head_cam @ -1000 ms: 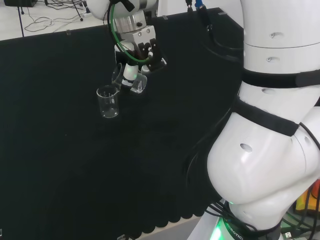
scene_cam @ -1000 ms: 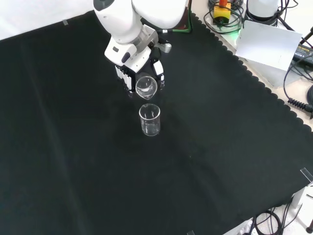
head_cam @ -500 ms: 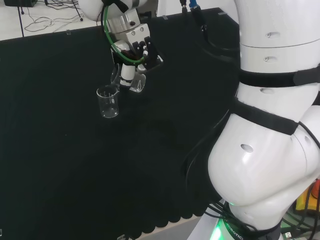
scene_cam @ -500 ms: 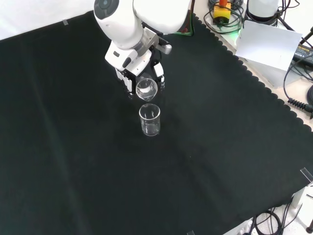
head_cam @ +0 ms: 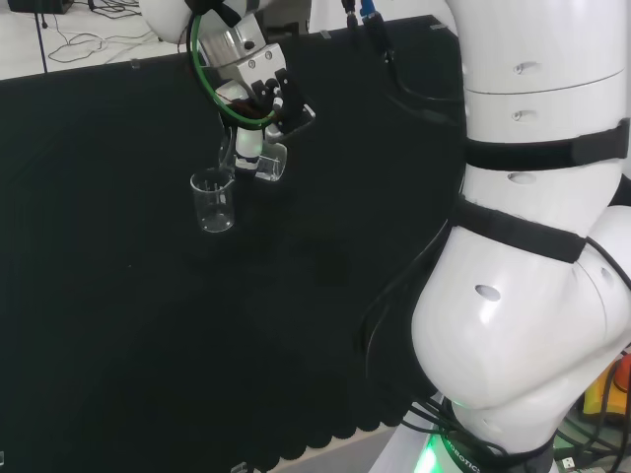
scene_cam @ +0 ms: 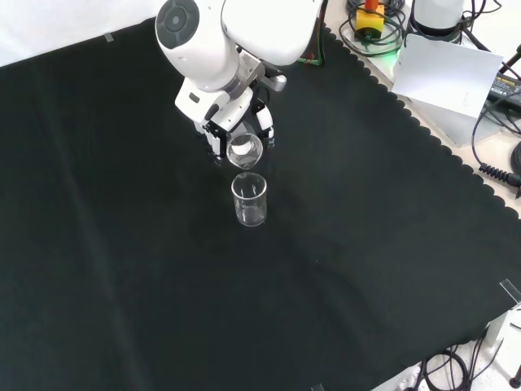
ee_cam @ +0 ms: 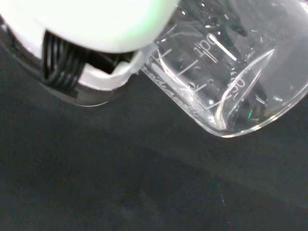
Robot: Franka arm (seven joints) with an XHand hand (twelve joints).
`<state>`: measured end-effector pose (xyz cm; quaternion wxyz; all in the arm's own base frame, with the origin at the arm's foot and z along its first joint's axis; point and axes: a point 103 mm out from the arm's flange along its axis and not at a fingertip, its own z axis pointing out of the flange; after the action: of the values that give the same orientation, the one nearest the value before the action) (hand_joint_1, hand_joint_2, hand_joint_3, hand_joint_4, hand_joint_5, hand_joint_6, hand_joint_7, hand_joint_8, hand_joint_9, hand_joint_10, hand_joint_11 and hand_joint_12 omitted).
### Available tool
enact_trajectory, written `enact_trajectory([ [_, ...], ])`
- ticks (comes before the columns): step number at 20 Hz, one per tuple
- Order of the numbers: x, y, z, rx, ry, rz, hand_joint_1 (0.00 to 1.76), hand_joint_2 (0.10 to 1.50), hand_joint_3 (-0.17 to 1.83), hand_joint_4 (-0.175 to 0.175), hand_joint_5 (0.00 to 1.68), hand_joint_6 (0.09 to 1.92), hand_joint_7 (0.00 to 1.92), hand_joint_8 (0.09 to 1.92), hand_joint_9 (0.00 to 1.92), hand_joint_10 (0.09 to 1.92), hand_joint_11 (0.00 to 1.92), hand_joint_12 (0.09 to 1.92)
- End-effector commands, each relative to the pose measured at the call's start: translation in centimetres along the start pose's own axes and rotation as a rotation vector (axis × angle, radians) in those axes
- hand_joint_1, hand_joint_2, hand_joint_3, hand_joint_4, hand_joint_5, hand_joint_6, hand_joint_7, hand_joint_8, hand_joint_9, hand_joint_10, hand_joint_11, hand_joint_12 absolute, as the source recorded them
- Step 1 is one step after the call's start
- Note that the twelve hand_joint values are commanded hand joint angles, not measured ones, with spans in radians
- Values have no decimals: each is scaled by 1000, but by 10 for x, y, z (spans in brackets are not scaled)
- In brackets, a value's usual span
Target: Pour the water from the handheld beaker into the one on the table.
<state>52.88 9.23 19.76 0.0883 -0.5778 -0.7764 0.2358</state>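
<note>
The hand (head_cam: 258, 116) (scene_cam: 238, 120) is curled round a clear glass beaker (head_cam: 258, 163) (scene_cam: 244, 149), tipped steeply toward a second clear beaker (head_cam: 213, 200) (scene_cam: 249, 199) that stands upright on the black cloth. In the front view the held beaker's mouth hangs just above the standing beaker's far rim. The wrist view has the held beaker (ee_cam: 226, 72) close up, lying slanted with printed scale marks and drops on its wall, beside a white part of the hand (ee_cam: 91, 33). I cannot tell how much water is in either beaker.
Black cloth (scene_cam: 122, 269) covers the bench, with a scalloped edge at the front view's right. Cables, a white box (scene_cam: 452, 81) and other gear lie past that edge. The arm's big white links (head_cam: 532, 246) stand at the head view's right.
The wrist has turned further and the held beaker is tipped more toward the standing one. The arm's links have shifted a little left in the head view.
</note>
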Motion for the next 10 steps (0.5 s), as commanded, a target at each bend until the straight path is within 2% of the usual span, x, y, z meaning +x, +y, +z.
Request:
enact_trajectory([
  [1,3,-1,-3,24,-25,15,1320,723,427,-175,1501,105,1565,87,1603,87,1240,797],
  [10,9,0,-7,44,-50,20,1319,725,425,-175,1494,119,1564,87,1603,87,1245,792],
])
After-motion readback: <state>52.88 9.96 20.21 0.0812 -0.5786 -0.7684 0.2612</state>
